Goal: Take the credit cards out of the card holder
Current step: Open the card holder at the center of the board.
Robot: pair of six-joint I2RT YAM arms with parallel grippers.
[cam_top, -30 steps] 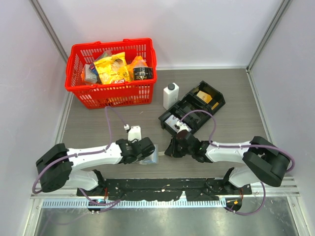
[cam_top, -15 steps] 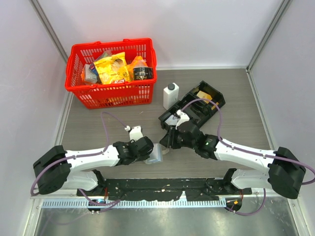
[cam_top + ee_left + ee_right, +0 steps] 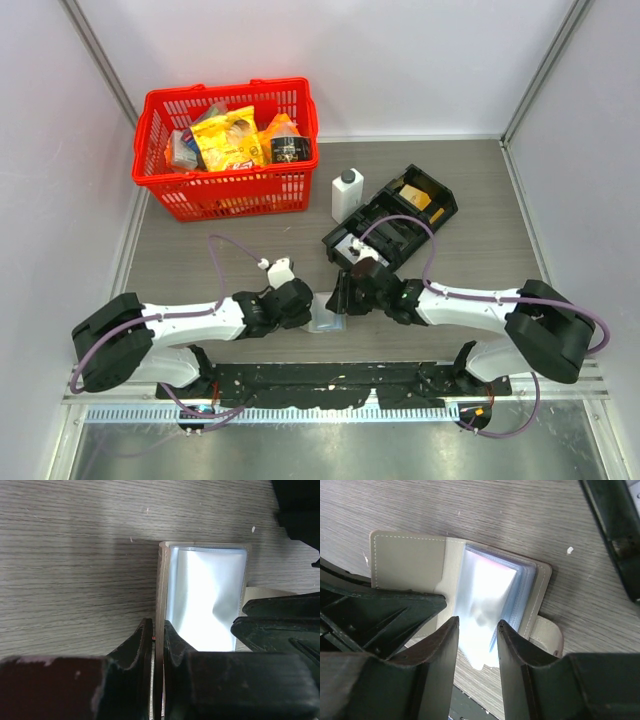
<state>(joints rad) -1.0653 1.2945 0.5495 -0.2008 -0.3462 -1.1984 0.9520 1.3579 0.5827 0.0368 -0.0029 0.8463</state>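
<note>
The small flat grey-tan bifold card holder [image 3: 324, 320] lies opened out on the grey wood-grain surface [image 3: 200, 265], right between the two tools. From overhead it is barely a pale sliver wedged between them. The left wrist camera shows more: the left tool [image 3: 157, 630] is clamped tight on the thin tan edge of the cover, with the glossy pale-blue panel stretching straight away from it. Only the right wrist camera shows the stack of clear sleeves and the stitched tan flap folded out flat to one side. The right tool [image 3: 478, 630] hangs with its fingers apart, the shiny sleeves showing in the gap; whether they touch I can't tell. Spread open, the holder's long axis runs from one tool across to the other. Just beyond the right tool sits a large black compartmented tray [image 3: 400, 215].
</note>
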